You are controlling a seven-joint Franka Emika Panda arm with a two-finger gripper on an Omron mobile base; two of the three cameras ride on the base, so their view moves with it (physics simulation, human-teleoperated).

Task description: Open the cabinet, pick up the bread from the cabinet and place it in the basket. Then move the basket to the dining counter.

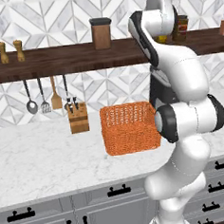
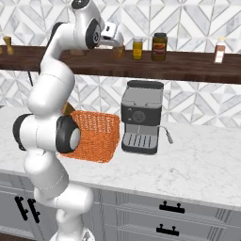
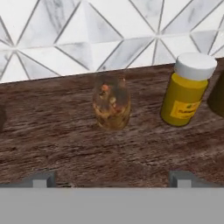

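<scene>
Hovering with fingers spread wide and empty, hand (image 3: pixel 111 178) faces dark-grained wooden shelf (image 3: pixel 52 131) before a clear glass jar (image 3: pixel 111 106) and yellow white-capped bottle (image 3: pixel 187 89), well above the orange woven rectangular basket (image 1: pixel 129 127) on veined marble counter (image 1: pixel 41 162), beside the grey coffee machine (image 2: pixel 141 123).

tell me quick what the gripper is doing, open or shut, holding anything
gripper: open, holding nothing; it hangs over the wooden shelf, pointing at a small glass jar.
</scene>
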